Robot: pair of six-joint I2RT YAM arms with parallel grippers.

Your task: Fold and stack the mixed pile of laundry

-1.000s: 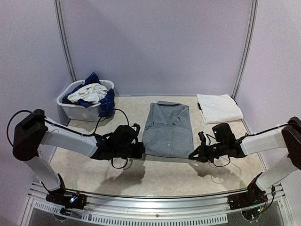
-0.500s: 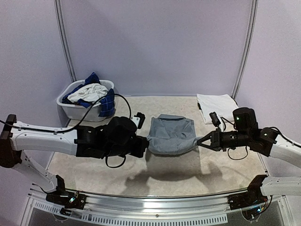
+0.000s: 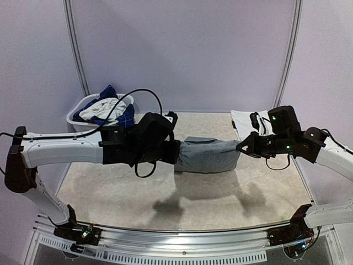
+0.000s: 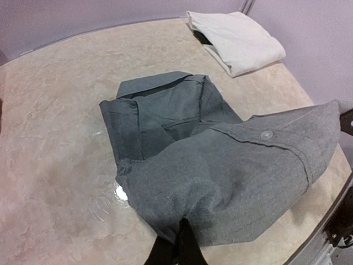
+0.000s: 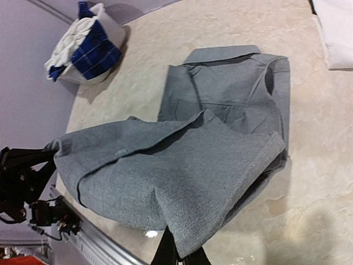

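A grey collared shirt (image 3: 207, 156) lies mid-table, its lower half lifted and doubled over towards the collar. My left gripper (image 3: 177, 152) is shut on the hem's left corner, and the left wrist view shows the dark fingers (image 4: 179, 243) pinching the cloth (image 4: 220, 165). Level with it, my right gripper (image 3: 241, 148) is shut on the right corner, where its fingers (image 5: 176, 251) clamp the grey fabric (image 5: 182, 171). The hem hangs stretched between both grippers above the table. The rest of the mixed laundry pile (image 3: 105, 107), blue plaid and white pieces, sits in the basket.
The white oval basket (image 3: 74, 118) stands at the back left, a black cable arching over it. A folded white garment (image 3: 242, 117) lies at the back right, partly behind my right arm. Purple walls close the table's back and sides.
Both grippers have risen from the shirt's bottom corners near the front and carried the hem up and back over the shirt. The flat shirt is now doubled.
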